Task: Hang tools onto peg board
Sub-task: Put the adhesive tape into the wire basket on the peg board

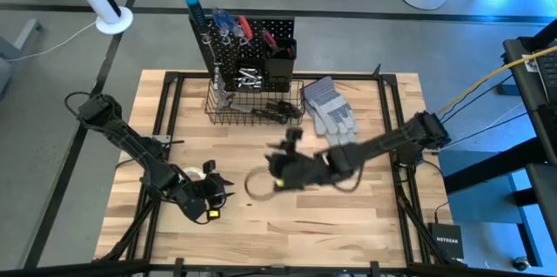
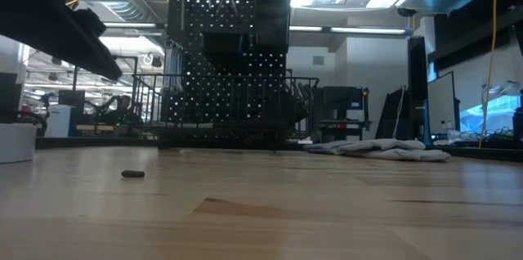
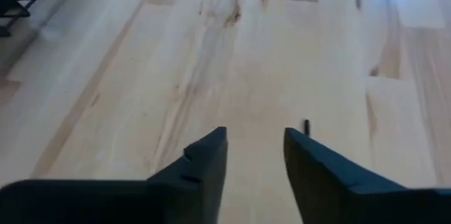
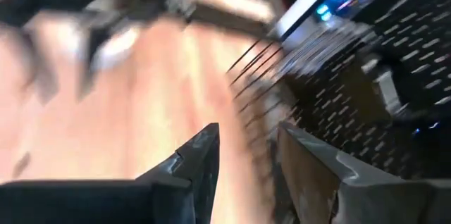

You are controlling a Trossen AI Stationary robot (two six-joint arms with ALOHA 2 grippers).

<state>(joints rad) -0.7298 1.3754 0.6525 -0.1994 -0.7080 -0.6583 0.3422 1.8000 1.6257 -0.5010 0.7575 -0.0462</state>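
I see the left gripper (image 3: 255,155) near-left over the pale wooden table (image 1: 348,216), jaws spread, empty. The right gripper (image 4: 245,152) mid-table, likewise. The black perforated peg board (image 1: 252,50) stands far, holding tools (image 1: 231,26).

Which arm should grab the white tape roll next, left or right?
Left, probably. The left gripper is open and empty, right beside the white tape roll at the table's left-front. The right gripper, also open and empty, sits mid-table, farther from the roll and nearer the peg board.
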